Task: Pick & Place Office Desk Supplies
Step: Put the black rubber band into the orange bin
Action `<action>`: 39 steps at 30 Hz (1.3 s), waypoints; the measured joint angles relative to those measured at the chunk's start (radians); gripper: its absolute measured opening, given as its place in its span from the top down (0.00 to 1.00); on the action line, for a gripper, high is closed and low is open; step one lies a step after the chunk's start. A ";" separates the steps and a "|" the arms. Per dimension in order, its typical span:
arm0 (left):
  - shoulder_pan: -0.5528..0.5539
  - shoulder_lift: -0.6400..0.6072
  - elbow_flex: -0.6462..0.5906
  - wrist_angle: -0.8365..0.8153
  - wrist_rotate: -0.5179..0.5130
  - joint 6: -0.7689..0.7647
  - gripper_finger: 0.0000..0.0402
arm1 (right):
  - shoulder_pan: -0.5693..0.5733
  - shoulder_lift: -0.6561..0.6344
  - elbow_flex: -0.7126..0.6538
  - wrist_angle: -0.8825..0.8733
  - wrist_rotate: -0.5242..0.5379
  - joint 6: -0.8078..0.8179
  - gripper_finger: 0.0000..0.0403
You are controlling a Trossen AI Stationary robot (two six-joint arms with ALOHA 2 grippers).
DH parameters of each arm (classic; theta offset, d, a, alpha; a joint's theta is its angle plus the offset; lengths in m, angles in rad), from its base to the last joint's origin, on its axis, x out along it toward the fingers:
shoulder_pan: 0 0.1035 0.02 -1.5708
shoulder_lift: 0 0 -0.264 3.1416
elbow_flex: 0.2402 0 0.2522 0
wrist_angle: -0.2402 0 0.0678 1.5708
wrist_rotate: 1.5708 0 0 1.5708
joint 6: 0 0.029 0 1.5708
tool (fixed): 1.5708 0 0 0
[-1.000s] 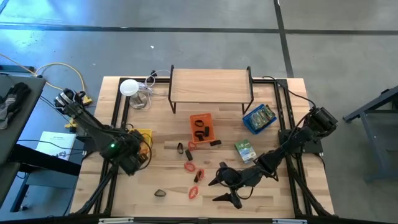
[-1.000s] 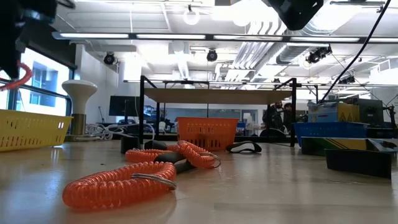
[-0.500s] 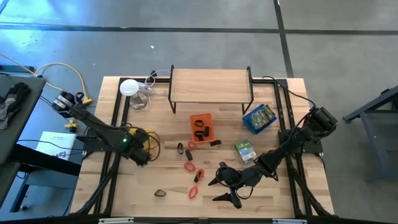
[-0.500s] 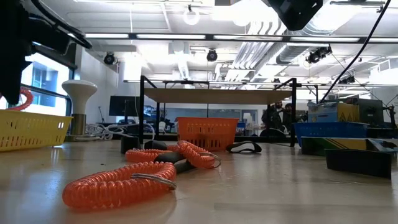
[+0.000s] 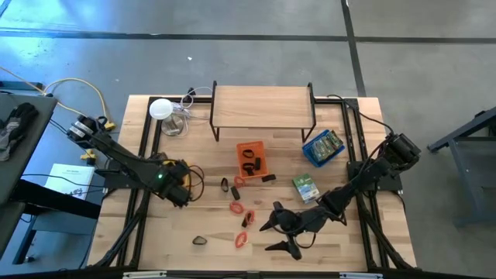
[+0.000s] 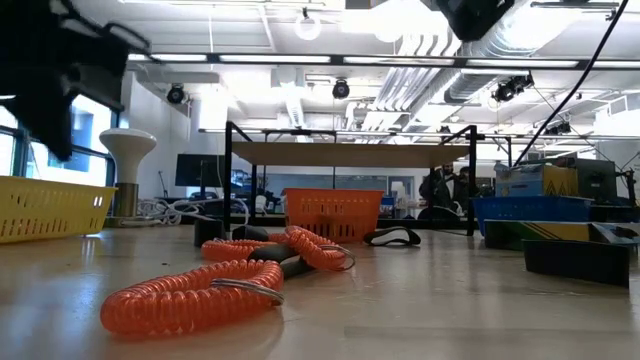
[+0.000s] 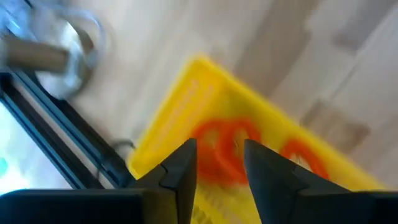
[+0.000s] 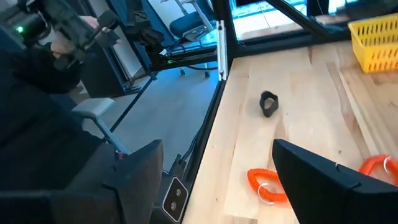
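The left gripper (image 7: 219, 163) has its fingers parted with nothing between them, poised over the yellow tray (image 5: 180, 175) near the table's left edge; through the gap, red-orange coils (image 7: 227, 149) lie inside that tray. The right gripper (image 5: 279, 232) is held high near the front edge with its fingers spread wide and empty.

Between the two grippers the bare wood is scattered with supplies: loose red-orange coils (image 5: 241, 239), another by the middle (image 5: 235, 207), and a black clip (image 5: 200, 240) alone towards the front left, with clear board around it. The orange tray (image 5: 250, 157) sits centrally, black pieces inside. A green-and-silver packet (image 5: 305, 187) lies just right of centre, near the blue tray (image 5: 323, 146). The wooden shelf (image 5: 263, 106) and white lamp (image 5: 160, 109) line the far edge
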 joint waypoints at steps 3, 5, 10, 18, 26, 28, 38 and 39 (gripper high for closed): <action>0.009 0.000 0.048 0.010 -0.071 0.048 0.68 | 0.009 0.000 0.000 0.023 -0.001 -0.049 0.28; 0.007 0.000 0.072 0.066 -0.113 0.164 0.67 | 0.015 0.000 0.000 0.028 -0.001 -0.071 0.28; -0.022 0.015 0.056 0.458 -0.183 0.573 0.67 | 0.014 0.000 0.000 0.044 0.000 -0.080 0.28; 0.003 0.141 -0.009 0.833 -0.187 0.882 0.67 | 0.027 0.000 0.000 0.044 0.001 -0.065 0.28; 0.117 0.278 -0.010 0.928 -0.078 0.933 0.67 | 0.040 0.000 0.000 0.043 0.000 -0.071 0.28; 0.136 0.316 -0.010 0.955 -0.045 0.963 0.67 | 0.040 0.000 0.000 0.043 0.010 -0.070 0.28; 0.153 0.394 -0.010 0.951 -0.031 0.981 0.67 | 0.040 0.001 0.000 0.012 0.085 -0.065 0.28; 0.154 0.398 -0.008 0.951 -0.025 0.984 0.67 | 0.040 0.001 0.000 0.013 0.088 -0.065 0.28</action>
